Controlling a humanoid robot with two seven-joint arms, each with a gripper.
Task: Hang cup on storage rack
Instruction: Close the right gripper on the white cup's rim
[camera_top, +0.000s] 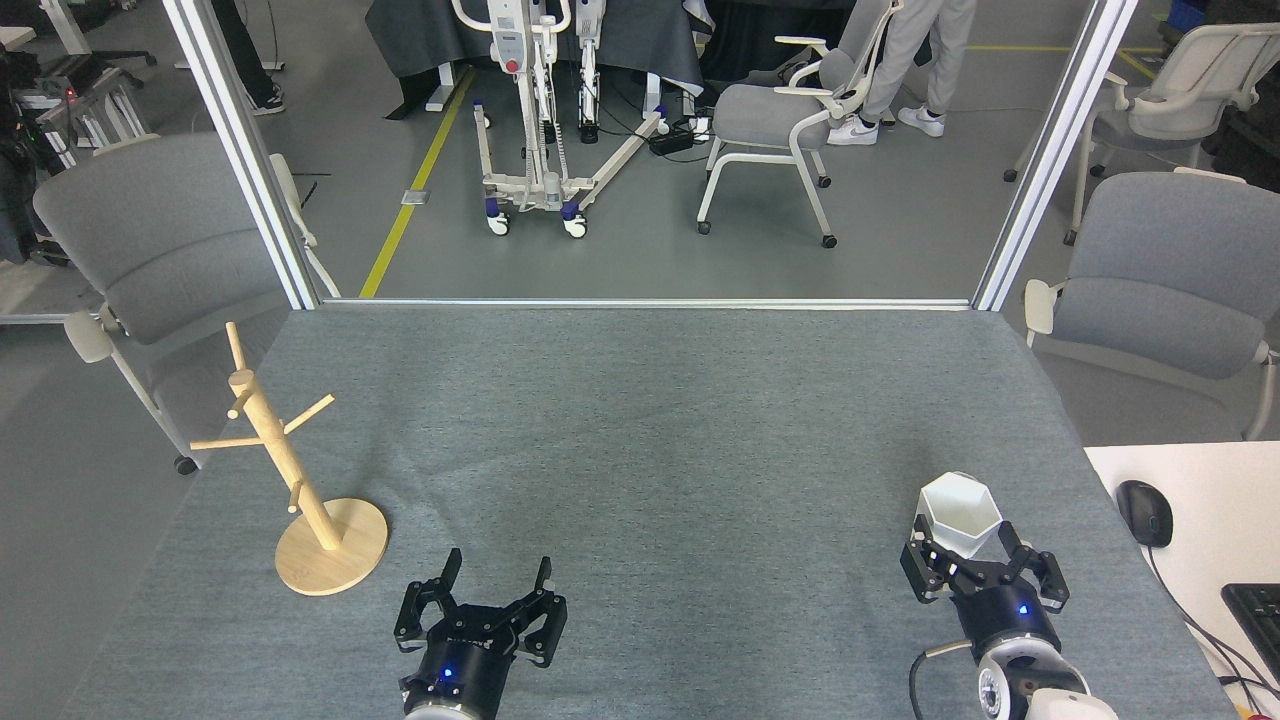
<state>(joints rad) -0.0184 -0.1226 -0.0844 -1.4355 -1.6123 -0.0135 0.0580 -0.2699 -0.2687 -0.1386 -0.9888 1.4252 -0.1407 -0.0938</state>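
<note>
The white faceted cup (960, 516) stands upright on the grey table (650, 440) near its right edge, mouth up, so its rim and sides are free to be taken from the near side. The right hand (968, 553) sits just in front of the cup with its fingers spread to either side of the lower wall; it looks released, not yet clamped, and whether the pads touch the cup I cannot tell. The handle is not visible from here. The left hand (495, 582) rests low near the front edge, fingers spread and holding nothing, probably parked out of the way.

The wooden mug tree (275, 450) stands well apart at the far left, pegs slanting upward and all bare. The cloth between cup and rack is unobstructed. A computer mouse (1144, 512) lies on the white desk (1200, 470) to the right, outside the likely path.
</note>
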